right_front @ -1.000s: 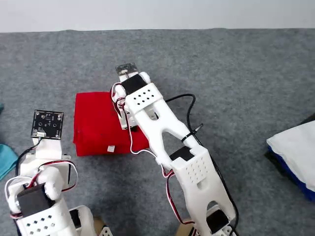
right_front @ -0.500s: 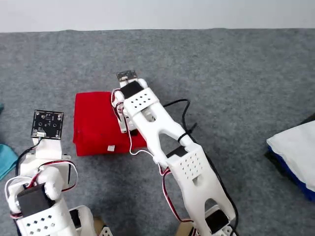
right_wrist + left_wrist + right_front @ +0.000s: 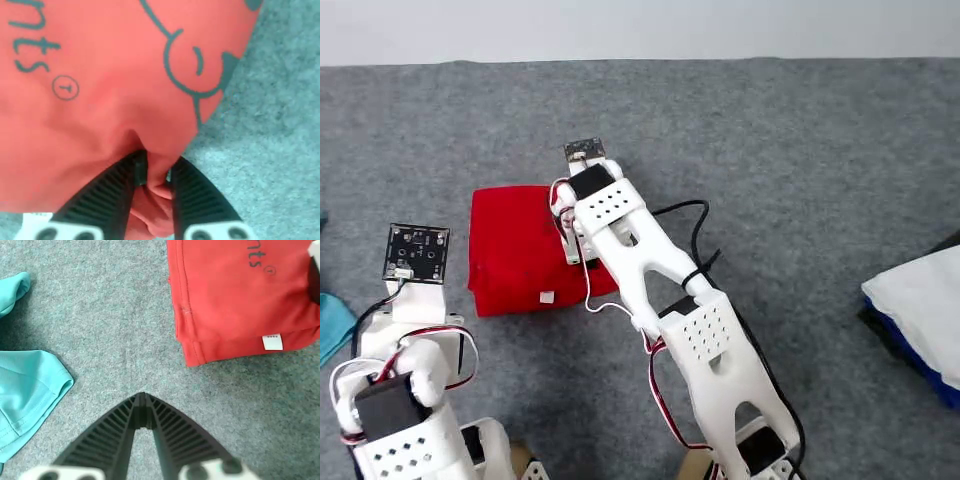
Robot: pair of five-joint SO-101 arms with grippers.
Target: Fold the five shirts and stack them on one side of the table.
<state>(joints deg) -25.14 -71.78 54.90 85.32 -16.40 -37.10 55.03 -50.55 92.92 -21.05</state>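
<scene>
Nearest, the left arm's black ridged tool (image 3: 141,397) hangs with its fingers closed together on nothing over the grey carpeted worktop (image 3: 800,150). A crumpled teal shirt (image 3: 25,385) lies beside it. At the worktop's right edge sits a stack of folded white and blue cloth (image 3: 920,300). Farther in lies the folded red shirt (image 3: 515,255), close to square, with no clear long axis and its small white label (image 3: 547,297) on the near edge. The right tool (image 3: 152,162) pinches a fold of it at the right side.
</scene>
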